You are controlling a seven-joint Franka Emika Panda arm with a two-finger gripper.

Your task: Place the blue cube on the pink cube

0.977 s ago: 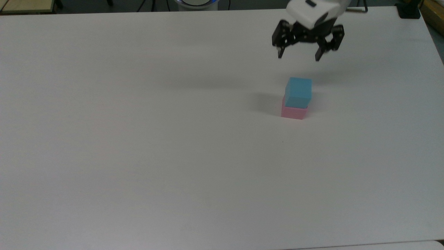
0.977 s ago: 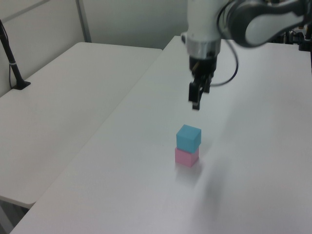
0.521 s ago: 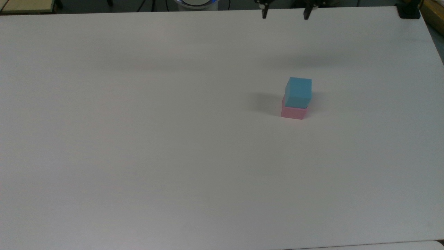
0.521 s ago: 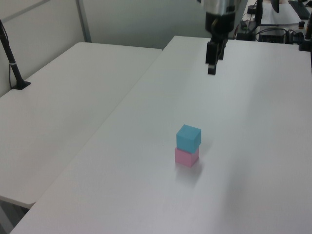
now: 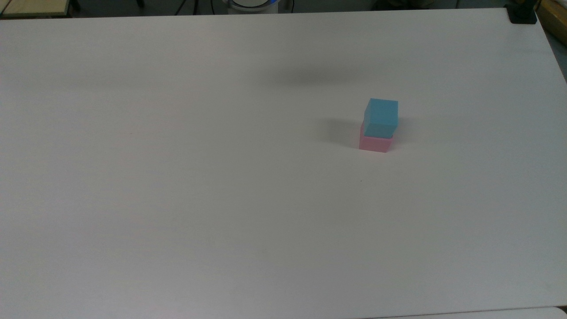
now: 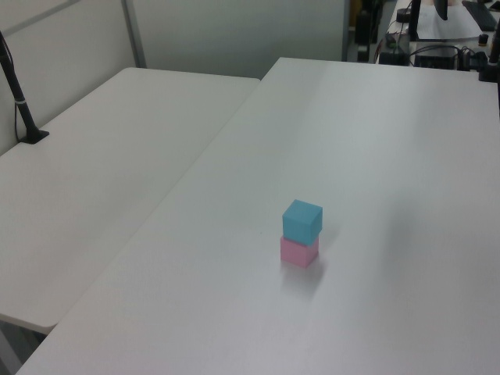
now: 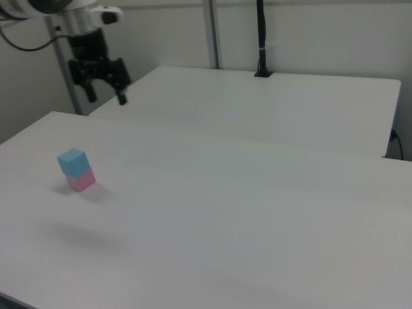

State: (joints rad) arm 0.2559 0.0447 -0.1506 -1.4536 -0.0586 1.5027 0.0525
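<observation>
The end effector (image 7: 105, 96) has risen well clear of the stack since a second ago, and now hangs high above the white table (image 5: 177, 177), fingers spread and empty. The blue cube (image 5: 381, 117) sits on the pink cube (image 5: 375, 143), slightly offset, toward the top view's right side of the table.

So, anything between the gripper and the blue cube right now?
Nothing. In the right view the gripper, open, hangs above the blue cube; bare white table and air between.
</observation>
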